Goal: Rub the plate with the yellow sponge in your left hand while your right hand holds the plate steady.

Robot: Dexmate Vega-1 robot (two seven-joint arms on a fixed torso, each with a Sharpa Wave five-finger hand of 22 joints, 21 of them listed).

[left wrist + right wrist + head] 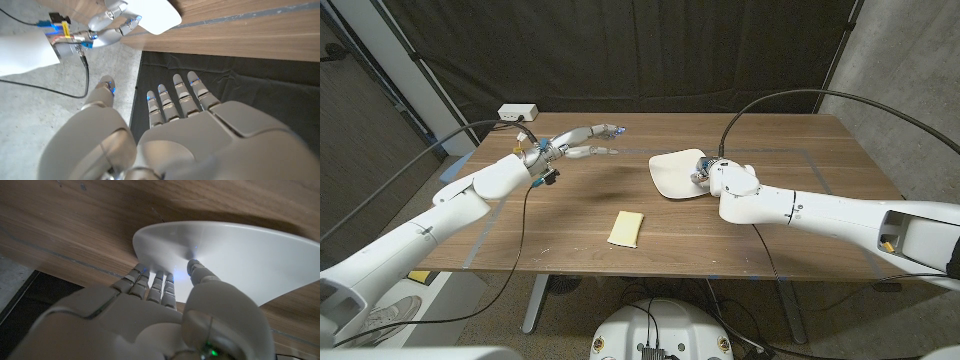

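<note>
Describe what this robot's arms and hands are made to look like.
Both arms are smooth, glossy white shells with rounded joints. The left hand and right hand are silvery grey, human-shaped, with segmented fingers lit by small blue lights. Black cables loop to each wrist, with exposed coloured wiring there.

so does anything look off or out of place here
Yes: the white plate is tipped up off the table, gripped at its rim by the right robot hand. The yellow sponge lies untouched mid-table while the left robot hand hovers open.
</note>
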